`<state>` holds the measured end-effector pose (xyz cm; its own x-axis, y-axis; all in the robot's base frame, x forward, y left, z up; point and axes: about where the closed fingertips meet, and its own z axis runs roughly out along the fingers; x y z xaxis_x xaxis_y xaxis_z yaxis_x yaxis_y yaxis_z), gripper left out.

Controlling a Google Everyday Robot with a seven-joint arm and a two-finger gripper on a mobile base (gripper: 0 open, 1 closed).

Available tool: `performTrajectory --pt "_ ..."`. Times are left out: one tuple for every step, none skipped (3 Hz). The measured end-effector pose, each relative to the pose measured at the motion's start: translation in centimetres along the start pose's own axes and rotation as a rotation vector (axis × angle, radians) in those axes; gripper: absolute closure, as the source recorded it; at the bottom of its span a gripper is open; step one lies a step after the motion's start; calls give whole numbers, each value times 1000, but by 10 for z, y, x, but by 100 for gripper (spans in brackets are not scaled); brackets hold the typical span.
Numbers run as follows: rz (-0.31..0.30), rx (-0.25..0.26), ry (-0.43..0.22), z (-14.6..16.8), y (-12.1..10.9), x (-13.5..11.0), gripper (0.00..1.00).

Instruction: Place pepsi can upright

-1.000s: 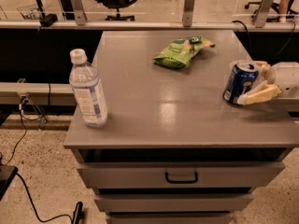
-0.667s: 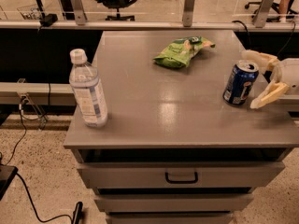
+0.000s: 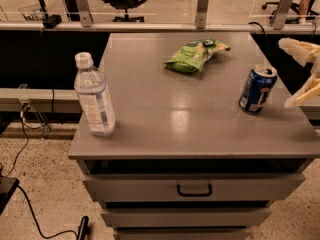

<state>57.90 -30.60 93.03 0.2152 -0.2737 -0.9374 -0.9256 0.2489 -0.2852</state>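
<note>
Risk: small dark-blue aluminium pepsi can [image 3: 257, 90] stands upright near right edge of grey counter [image 3: 165, 129]; my gripper [image 3: 286, 74] hangs just beside it, jaws apart. Careless sideways sweep could topple it.

Your gripper [image 3: 286, 74] sits at the right edge of the view, coming in from the side with its two cream fingers [image 3: 300, 50] spread wide apart. They form a V that opens to the left (the upper tip points left and slightly up, the lower tip left and down). The frame edge cuts off both fingers at their bases.
</note>
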Motion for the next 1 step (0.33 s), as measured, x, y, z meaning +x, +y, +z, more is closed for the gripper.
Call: performTrajectory --pt "-3 4 1 -1 -1 -1 0"
